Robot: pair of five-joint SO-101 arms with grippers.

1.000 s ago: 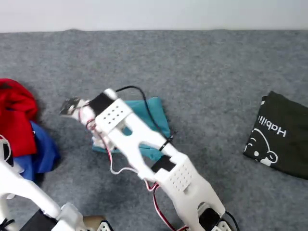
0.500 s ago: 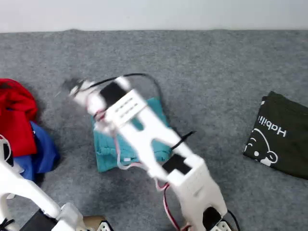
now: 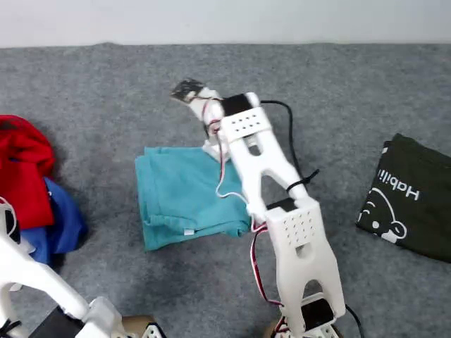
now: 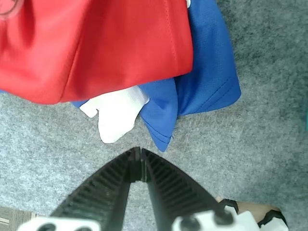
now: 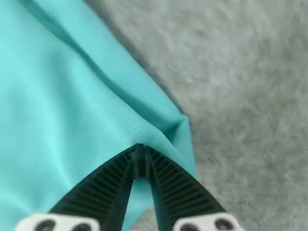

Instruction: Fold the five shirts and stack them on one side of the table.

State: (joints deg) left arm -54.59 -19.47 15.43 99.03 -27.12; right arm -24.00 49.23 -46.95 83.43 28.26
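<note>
2 closed, empty pairs: right fingers (image 5: 134,159) over the teal shirt (image 5: 57,120), by its corner; left fingers (image 4: 134,163) near the blue shirt (image 4: 207,72).

The tabletop (image 3: 331,91) is covered with a grey, felt-like fabric. Its far edge is met by a plain white wall (image 3: 225,21).

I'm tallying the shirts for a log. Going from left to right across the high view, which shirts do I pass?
red shirt → white shirt → blue shirt → teal shirt → dark green shirt
</note>
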